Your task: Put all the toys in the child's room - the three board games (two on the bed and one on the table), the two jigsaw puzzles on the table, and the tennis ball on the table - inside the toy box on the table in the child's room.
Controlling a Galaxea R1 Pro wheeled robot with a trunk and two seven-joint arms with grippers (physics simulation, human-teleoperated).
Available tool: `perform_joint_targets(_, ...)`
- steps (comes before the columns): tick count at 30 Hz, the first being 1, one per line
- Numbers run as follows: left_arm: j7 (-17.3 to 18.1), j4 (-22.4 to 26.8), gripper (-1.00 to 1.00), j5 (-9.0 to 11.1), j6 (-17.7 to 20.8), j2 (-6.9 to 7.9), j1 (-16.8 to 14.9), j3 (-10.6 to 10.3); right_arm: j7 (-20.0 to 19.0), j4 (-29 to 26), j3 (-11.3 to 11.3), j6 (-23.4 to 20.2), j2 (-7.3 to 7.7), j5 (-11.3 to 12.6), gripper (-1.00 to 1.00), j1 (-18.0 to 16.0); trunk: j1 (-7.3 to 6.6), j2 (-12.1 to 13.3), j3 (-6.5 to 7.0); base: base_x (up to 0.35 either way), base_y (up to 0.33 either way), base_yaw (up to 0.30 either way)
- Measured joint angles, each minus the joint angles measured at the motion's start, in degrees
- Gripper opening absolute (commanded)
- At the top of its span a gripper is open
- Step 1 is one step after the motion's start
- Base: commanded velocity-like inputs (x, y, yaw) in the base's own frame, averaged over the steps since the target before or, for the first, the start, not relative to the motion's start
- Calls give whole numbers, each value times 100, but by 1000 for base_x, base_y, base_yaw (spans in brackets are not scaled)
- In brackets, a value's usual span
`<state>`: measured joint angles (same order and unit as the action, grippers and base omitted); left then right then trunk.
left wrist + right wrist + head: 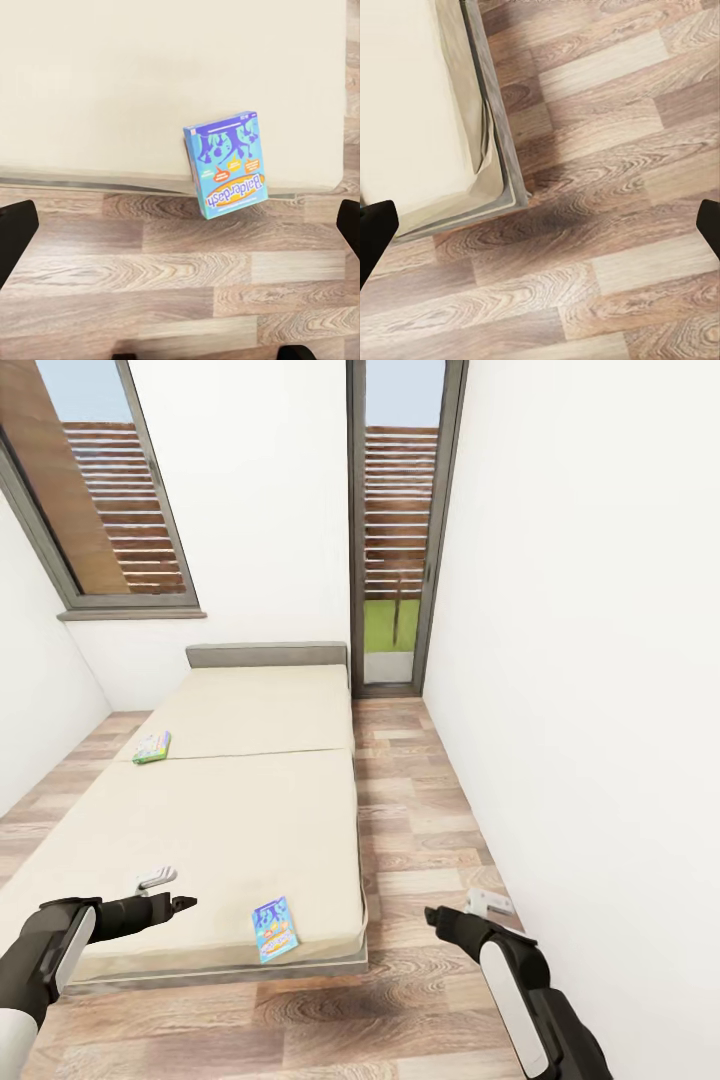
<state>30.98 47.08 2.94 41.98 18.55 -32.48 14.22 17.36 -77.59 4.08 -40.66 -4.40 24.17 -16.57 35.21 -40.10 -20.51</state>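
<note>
The bed (240,800), a low unit with a beige mattress and a grey headboard, occupies the centre and left of the head view. A blue board game (274,929) lies flat on the mattress near its lower right corner, close to the foot edge; it is a thin rectangular box with white lettering and small orange patches. In the left wrist view the same blue board game (227,163) sits right of centre, its lower end overhanging the mattress edge above the wood-plank floor (180,285). A second board game (152,746), white-green, rests at the left edge of the mattress in the left middle of the head view. The left gripper (180,903) hovers above the mattress at lower left with its fingers spread wide. The right gripper (432,914) hangs over the floor at lower right, likewise spread wide.
</note>
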Motion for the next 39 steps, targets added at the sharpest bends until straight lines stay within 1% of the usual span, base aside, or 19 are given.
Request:
perform_joint_targets(4,0,0,100,1,0,0,0,0,0,-9,-12,6,2,1,100,0,0,0,0,0,0,0)
perform_joint_targets(9,5,0,100,6,0,0,0,0,-5,-96,-30,-11,43,1,100,0,0,0,0,0,0,0)
perform_joint_targets(12,8,0,100,9,0,0,0,2,-8,-328,-34,-80,65,1,100,0,0,0,0,0,0,0)
perform_joint_targets(14,17,0,100,22,-5,0,0,3,-9,-590,-55,-299,71,12,100,-2,0,0,0,0,0,0)
perform_joint_targets(16,23,0,100,30,-7,0,0,2,-11,-718,-75,-509,69,21,100,-15,0,0,0,0,0,0)
perform_joint_targets(18,36,0,100,44,8,0,0,11,-21,-878,-177,-873,66,42,100,-38,0,0,0,0,0,0)
perform_joint_targets(19,44,0,100,48,12,0,0,15,-26,-901,-222,-932,65,49,100,-43,0,0,0,0,0,0)
perform_joint_targets(22,74,1,100,74,18,-3,0,29,-31,-953,-472,-1089,60,70,100,-58,0,0,0,0,0,0)
perform_joint_targets(24,91,1,100,85,24,-65,0,34,-45,-974,-626,-1143,71,75,100,-65,0,0,0,0,0,0)
perform_joint_targets(26,98,1,100,89,24,-117,0,35,-50,-979,-693,-1160,78,78,100,-67,0,0,0,0,0,0)
perform_joint_targets(28,101,-11,100,93,24,-203,0,38,-59,-978,-808,-1177,85,80,100,-68,0,0,0,0,0,0)
perform_joint_targets(30,110,-130,100,94,17,-318,4,44,-67,-969,-940,-1188,85,82,100,-68,0,0,0,0,0,0)
perform_joint_targets(32,117,-247,100,94,5,-356,9,57,-71,-967,-985,-1191,85,86,100,-67,0,0,0,0,0,0)
perform_joint_targets(33,123,-395,100,91,-6,-377,22,75,-75,-967,-1015,-1194,85,86,100,-65,0,0,0,0,0,0)
perform_joint_targets(36,177,-741,100,118,-34,-392,54,164,-100,-980,-1050,-1196,90,93,100,-62,0,0,0,0,0,0)
perform_joint_targets(38,247,-993,100,145,-167,-403,66,260,-179,-984,-1063,-1196,91,96,100,-63,0,0,0,0,0,0)
perform_joint_targets(39,290,-1144,100,153,-334,-411,71,310,-253,-986,-1069,-1196,92,95,100,-62,0,0,0,0,0,0)
